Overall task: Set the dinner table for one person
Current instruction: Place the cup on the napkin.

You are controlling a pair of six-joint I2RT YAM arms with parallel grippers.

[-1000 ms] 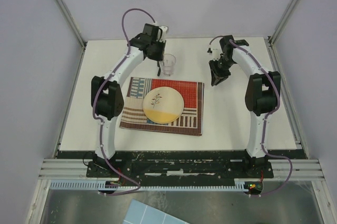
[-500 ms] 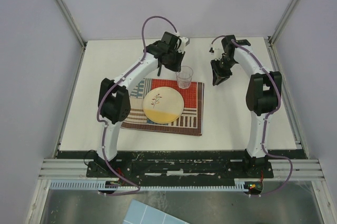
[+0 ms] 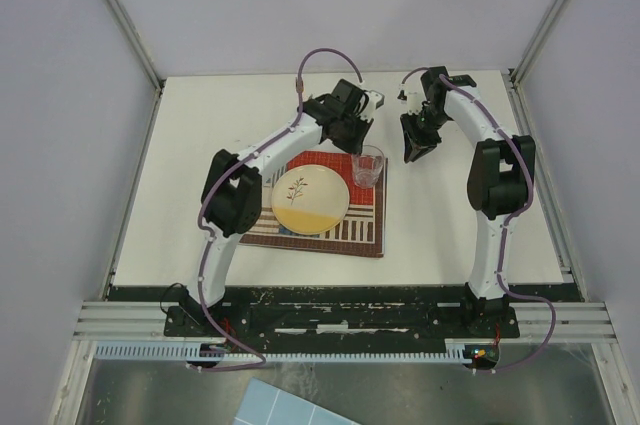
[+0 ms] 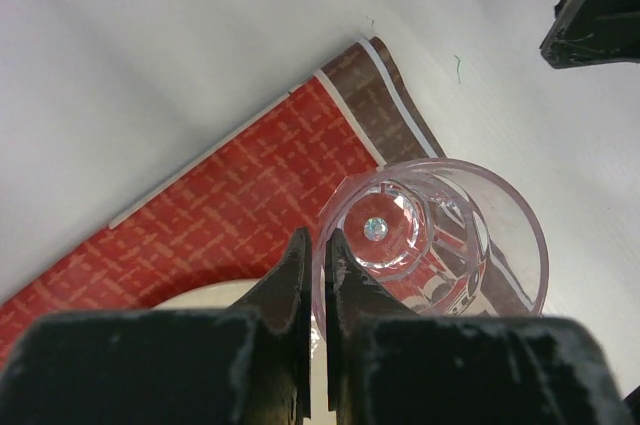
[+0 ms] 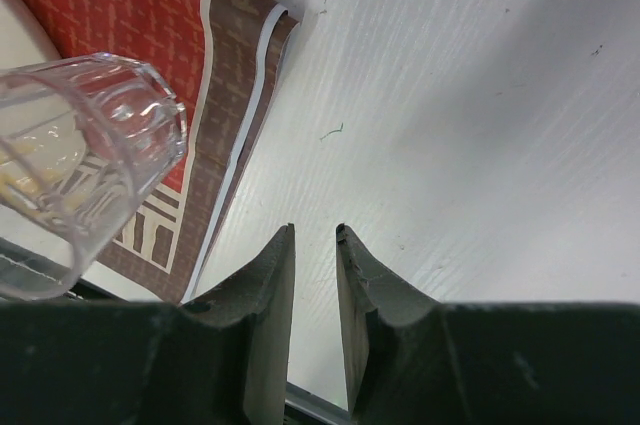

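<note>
Left wrist view first: the left gripper (image 4: 315,275) is clamped on the rim of a clear glass tumbler (image 4: 430,245), one finger inside the wall and one outside, pinching it between them. The tumbler is tilted, its long axis leaning well off vertical, over the far right corner of the striped patchwork placemat (image 4: 250,195). Whether its base touches the cloth I cannot tell from here.

From the top external camera, the dinner table (image 3: 200,125) spreads white beneath everything, and the placemat lies at its middle with a round plate (image 3: 310,200) on it. The tumbler sits just beyond the plate's right edge. So the landing spot lies directly below the pincer, and the coming move looks like a straight descent and a release.

Over to the right gripper (image 5: 315,245): jaws a little apart, nothing between them, hanging over bare tabletop just right of the placemat's corner. It is near, but the left arm has the glass.
</note>
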